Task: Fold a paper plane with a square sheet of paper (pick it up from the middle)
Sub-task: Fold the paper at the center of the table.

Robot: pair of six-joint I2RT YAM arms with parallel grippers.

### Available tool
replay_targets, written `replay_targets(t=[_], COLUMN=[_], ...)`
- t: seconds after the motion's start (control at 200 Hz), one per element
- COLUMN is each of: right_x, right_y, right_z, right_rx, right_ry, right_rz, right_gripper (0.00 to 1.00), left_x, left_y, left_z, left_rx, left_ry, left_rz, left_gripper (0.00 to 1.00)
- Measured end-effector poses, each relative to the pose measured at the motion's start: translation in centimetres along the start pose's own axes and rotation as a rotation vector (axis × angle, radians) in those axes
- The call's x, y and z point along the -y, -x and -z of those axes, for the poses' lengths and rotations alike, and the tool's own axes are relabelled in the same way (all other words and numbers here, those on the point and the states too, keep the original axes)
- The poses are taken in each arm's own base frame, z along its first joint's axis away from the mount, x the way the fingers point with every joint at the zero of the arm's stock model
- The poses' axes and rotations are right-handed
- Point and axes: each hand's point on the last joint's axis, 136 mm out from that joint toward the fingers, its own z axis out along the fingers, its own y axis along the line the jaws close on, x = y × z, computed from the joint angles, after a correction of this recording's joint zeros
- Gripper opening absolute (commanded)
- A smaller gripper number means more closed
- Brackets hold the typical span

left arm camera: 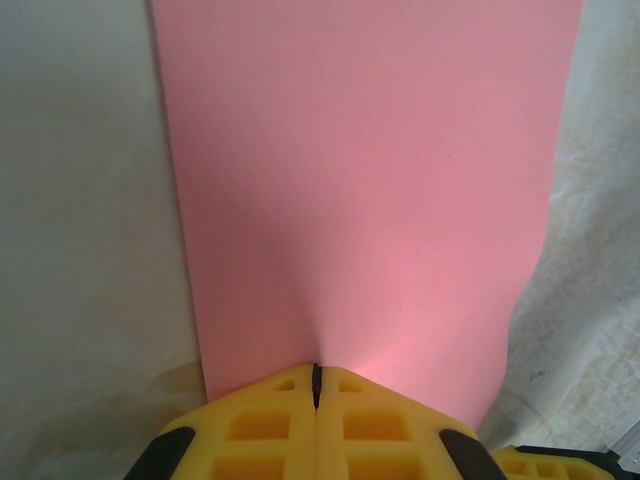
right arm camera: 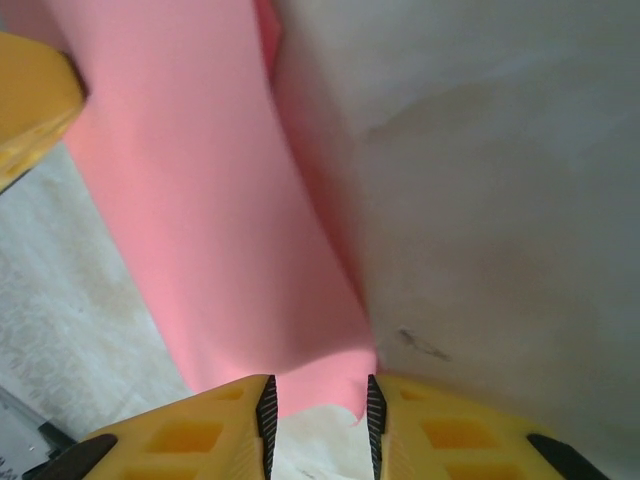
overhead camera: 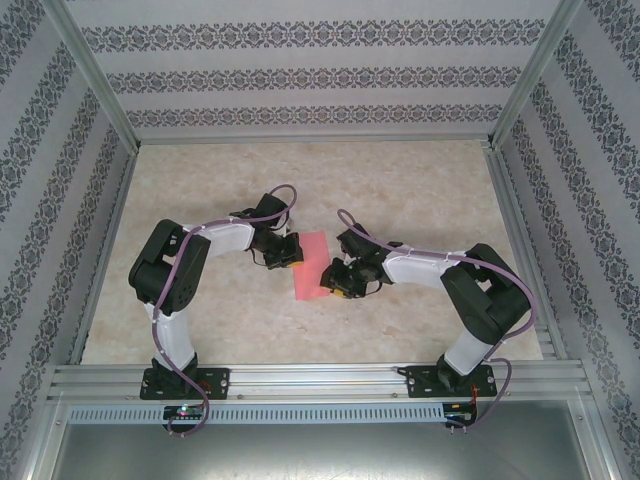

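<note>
The salmon-pink square sheet of paper (overhead camera: 311,265) lies at the table's middle between the two arms, bowed upward rather than flat. My left gripper (overhead camera: 290,250) holds its left edge. In the left wrist view the yellow fingers (left arm camera: 270,420) are pressed together on the sheet's near edge (left arm camera: 370,180), which puckers at the pinch point of the gripper (left arm camera: 316,375). My right gripper (overhead camera: 335,280) is at the sheet's lower right. Its jaws (right arm camera: 318,400) stand apart, with a curled corner of the sheet (right arm camera: 200,220) hanging between them, unclamped.
The beige marbled tabletop (overhead camera: 420,190) stretches behind and to both sides of the sheet. Patterned walls and a metal frame (overhead camera: 310,140) enclose it. One yellow finger of the left gripper (right arm camera: 30,100) shows at the upper left of the right wrist view.
</note>
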Motion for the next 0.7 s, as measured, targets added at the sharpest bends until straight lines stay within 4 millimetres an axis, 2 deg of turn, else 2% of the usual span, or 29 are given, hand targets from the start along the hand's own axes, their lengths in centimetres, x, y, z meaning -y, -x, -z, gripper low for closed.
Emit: replay_targets(t=[0.42,0.699], right_x=[0.8,1.3], right_y=[-0.2,-0.5], right_z=[0.0,-0.1], right_rx=[-0.002,-0.005], right_ry=[-0.031,-0.054], right_rz=[-0.041,-0.062], right_gripper=[0.25,0.09], left_x=[0.0,0.0], left_y=[0.0,0.0], left_z=[0.0,0.0], left_rx=[-0.001,-0.001], left_ry=[0.0,0.0], left_rz=[0.0,0.0], left_gripper=[0.04,0.05])
